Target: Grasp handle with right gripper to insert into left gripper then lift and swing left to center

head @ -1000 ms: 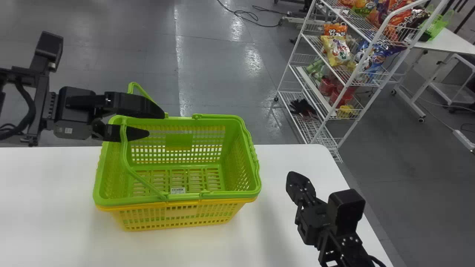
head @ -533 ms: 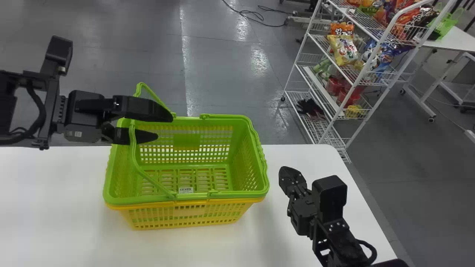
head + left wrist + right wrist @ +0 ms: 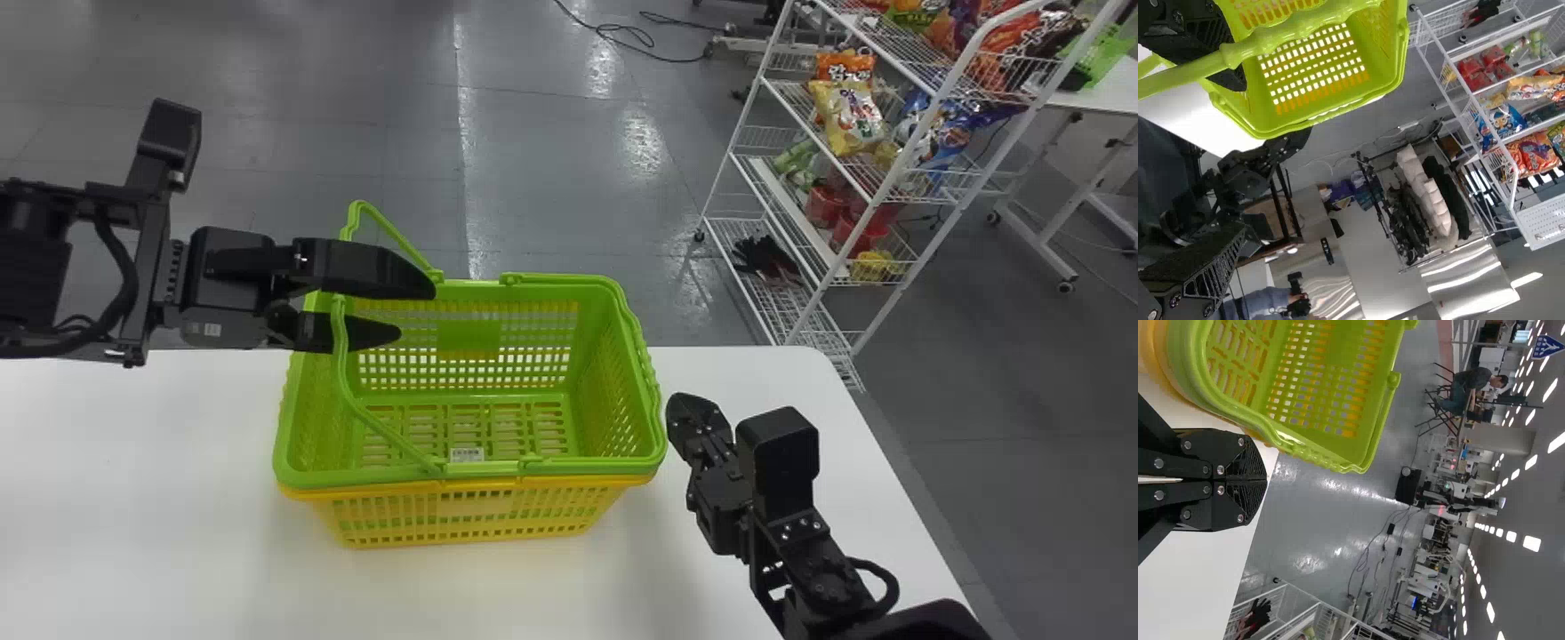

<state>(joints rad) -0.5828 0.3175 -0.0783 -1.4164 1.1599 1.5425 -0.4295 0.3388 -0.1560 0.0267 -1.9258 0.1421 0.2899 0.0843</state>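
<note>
Left gripper [image 3: 418, 311] is at the left end of the green basket [image 3: 302, 481], fingers spread wide, raised handle [image 3: 341, 333] running through the gap between them. Not clamped. Left wrist view agrees: the handle crosses right by one finger [image 3: 1198, 40] of the left gripper [image 3: 1241, 158], the other finger [image 3: 1205, 267] well apart from it.

Right gripper [image 3: 677, 407] is closed with nothing in it, just beside the basket's right end, above the white table [image 3: 178, 444]. In the right wrist view the two fingers [image 3: 1245, 463] meet flush.

Green basket sits upright on the table, nested in a yellow one [image 3: 462, 514] (so two rims, stacked). Second handle [image 3: 533, 461] lies folded down at the right end. Small white label [image 3: 467, 454] on the basket floor.

Behind, to the right: white wire rack [image 3: 938, 238] with snack bags [image 3: 849, 116], dark gloves [image 3: 765, 256] on its lowest shelf.
</note>
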